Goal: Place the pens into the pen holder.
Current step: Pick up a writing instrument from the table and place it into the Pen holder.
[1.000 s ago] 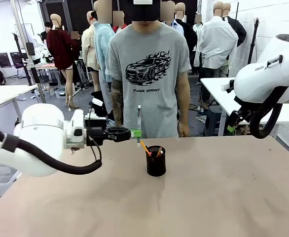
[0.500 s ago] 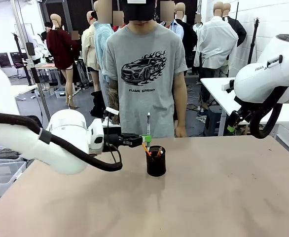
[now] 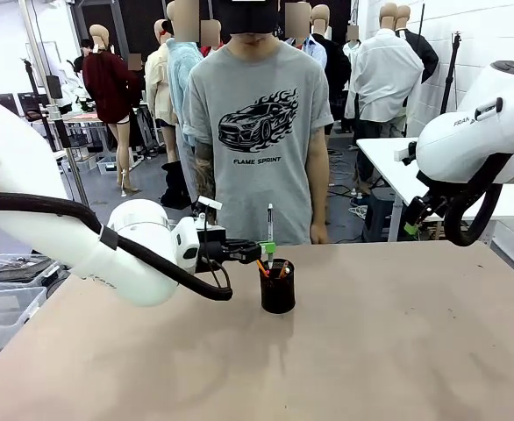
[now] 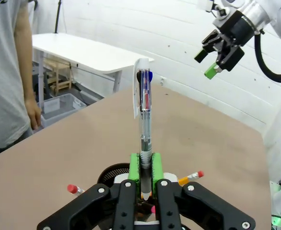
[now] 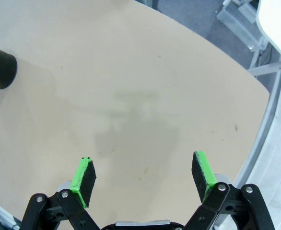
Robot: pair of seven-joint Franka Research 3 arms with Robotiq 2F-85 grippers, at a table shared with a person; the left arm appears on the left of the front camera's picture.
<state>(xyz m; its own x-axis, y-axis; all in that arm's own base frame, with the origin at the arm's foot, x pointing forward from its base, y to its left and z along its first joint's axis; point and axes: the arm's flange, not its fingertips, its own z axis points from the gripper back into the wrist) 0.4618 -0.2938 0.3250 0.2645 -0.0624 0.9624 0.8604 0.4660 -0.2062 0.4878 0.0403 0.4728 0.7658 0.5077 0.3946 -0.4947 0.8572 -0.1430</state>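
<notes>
- Brown table (image 3: 397, 351) stretches toward a person (image 3: 261, 132) standing at its far edge.
- Your left gripper (image 3: 267, 249) clamps the white-silver pen (image 4: 143, 120) upright, just above the black mesh pen holder (image 3: 277, 288) at the table's middle.
- You see pencils (image 4: 191, 177) already standing inside the holder.
- Your right gripper (image 5: 145, 179) hangs wide apart and empty, raised at the right.

Pen held upright directly over the pen holder at mid-table

The pen holder (image 3: 277, 287) stands on the table (image 3: 371, 351), with pencils (image 3: 260, 267) leaning in it. The left gripper (image 3: 267, 250) reaches in from nine o'clock of it, holding a pen (image 3: 269, 224) upright above its rim. The person (image 3: 259, 123) stands behind at twelve o'clock; the right gripper (image 3: 412, 224) hangs at two o'clock, well apart.
</notes>
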